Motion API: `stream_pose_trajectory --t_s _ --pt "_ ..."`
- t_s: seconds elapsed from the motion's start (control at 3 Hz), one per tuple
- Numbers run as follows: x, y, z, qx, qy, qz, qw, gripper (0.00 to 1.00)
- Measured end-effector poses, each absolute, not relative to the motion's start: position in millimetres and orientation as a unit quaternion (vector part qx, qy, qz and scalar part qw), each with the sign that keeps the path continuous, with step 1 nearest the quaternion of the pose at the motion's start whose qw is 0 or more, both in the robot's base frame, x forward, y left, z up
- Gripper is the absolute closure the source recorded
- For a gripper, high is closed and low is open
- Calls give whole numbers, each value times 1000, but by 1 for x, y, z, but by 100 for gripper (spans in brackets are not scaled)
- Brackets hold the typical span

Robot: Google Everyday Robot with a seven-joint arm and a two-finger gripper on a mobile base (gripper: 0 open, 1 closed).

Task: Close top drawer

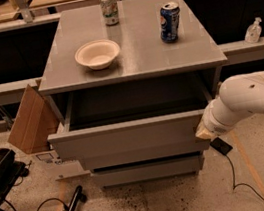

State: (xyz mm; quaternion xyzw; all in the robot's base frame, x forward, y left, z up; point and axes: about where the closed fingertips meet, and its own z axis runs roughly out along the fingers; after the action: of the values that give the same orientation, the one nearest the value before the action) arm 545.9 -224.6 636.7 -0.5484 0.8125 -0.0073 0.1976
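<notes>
The top drawer [127,136] is standing pulled well out of the cabinet [139,58], its flat grey front hanging forward over the lower fronts [146,171] and its dark inside lying open. The gripper [203,133] is sitting at the right end of that front, touching it, with the white arm [245,100] reaching in from the right. I cannot tell whether the gripper is released or clenched, as the wrist is hiding it. The step in hand looks like the push already under way: the drawer has moved partly in, and is not yet shut. The next move is calling for a further straight shove toward the cabinet. Because the contact is sitting off-centre, the push is probably needing to run square to the front so the drawer is not skewing or jamming. The bowl [97,54] and blue can [169,21] on top are standing well apart from the gripper.
</notes>
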Motion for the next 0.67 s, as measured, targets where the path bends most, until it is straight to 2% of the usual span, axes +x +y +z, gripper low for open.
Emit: stream_pose_trajectory --t_s 0.67 --pt "562 -233 624 -526 828 2 194 100"
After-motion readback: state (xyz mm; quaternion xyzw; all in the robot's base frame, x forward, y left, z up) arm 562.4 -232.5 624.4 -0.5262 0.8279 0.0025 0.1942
